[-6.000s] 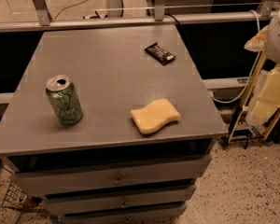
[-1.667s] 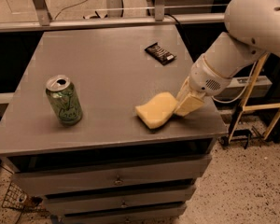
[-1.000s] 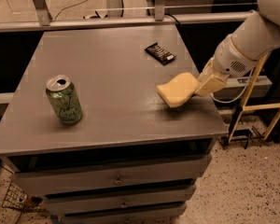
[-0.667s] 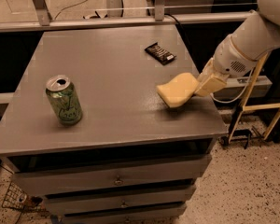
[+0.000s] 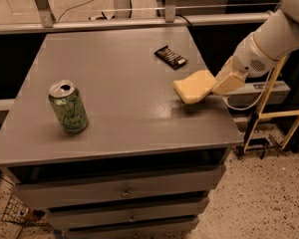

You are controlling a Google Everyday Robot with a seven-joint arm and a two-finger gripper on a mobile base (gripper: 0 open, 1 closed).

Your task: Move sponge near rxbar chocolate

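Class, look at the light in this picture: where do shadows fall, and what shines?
Camera view: dim, warm light; the sponge, held in the gripper over the right side of the table, casts a soft shadow just beneath it; the can glints at its rim; the rxbar shows a faint sheen.

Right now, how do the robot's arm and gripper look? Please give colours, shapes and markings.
The arm is a thick, rounded, white tube, ending in a rounded white wrist housing with a small round dotted patch. The gripper, at the sponge over the table's right edge, has flat cream-coloured fingers. No lettering shows on them.
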